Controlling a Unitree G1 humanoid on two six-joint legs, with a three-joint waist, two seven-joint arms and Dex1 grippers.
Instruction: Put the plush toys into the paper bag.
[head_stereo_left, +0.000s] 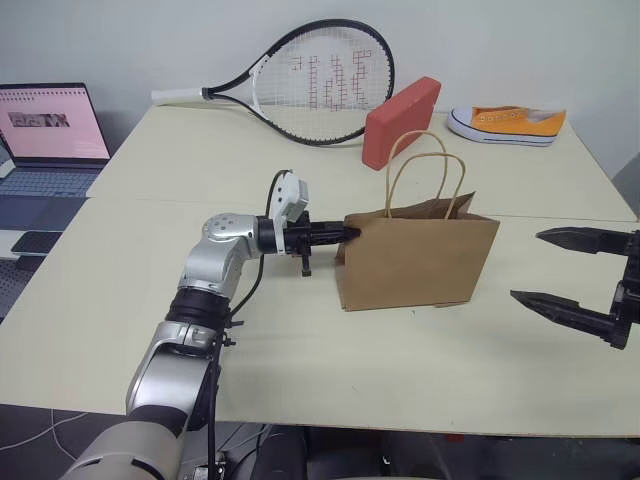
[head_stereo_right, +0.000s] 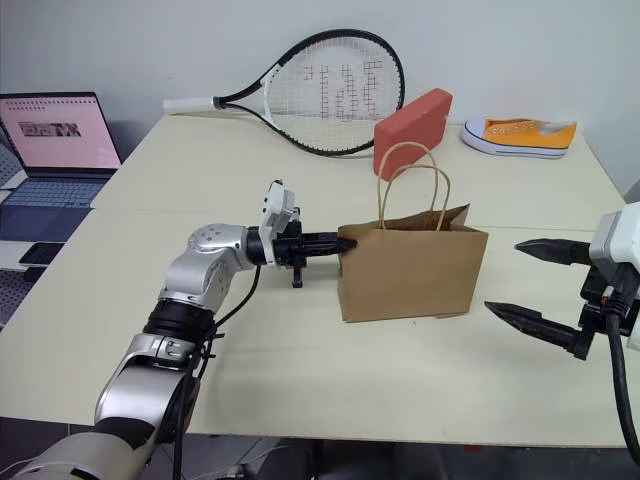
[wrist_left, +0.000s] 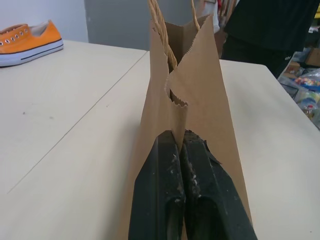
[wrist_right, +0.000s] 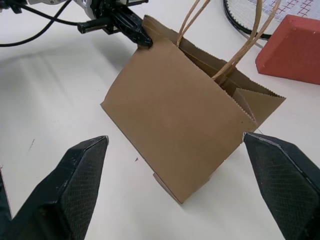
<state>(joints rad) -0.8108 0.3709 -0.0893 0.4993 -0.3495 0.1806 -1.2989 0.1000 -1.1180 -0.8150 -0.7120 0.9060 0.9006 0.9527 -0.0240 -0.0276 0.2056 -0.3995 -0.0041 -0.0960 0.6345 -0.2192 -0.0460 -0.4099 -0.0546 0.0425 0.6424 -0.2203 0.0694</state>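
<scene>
No readable writing. Bag (head_stereo_left: 417, 260) stands mid-table; left gripper (head_stereo_left: 350, 234) jaws pinch its side edge. Right gripper (head_stereo_left: 560, 270) jaws wide, empty, near the table's right edge. Block (head_stereo_left: 400, 121), racket (head_stereo_left: 300, 80), sneaker (head_stereo_left: 506, 124) behind

Nothing here can be read with certainty. The racket (head_stereo_left: 325, 85) strings carry a red stencilled mark, its shape too broken to make out as letters. The laptop (head_stereo_left: 52, 125) screen shows a pink page with a dark heading, too small to read. The bag (head_stereo_left: 418, 262), block (head_stereo_left: 400, 122) and sneaker (head_stereo_left: 507, 124) bear no legible print.
</scene>
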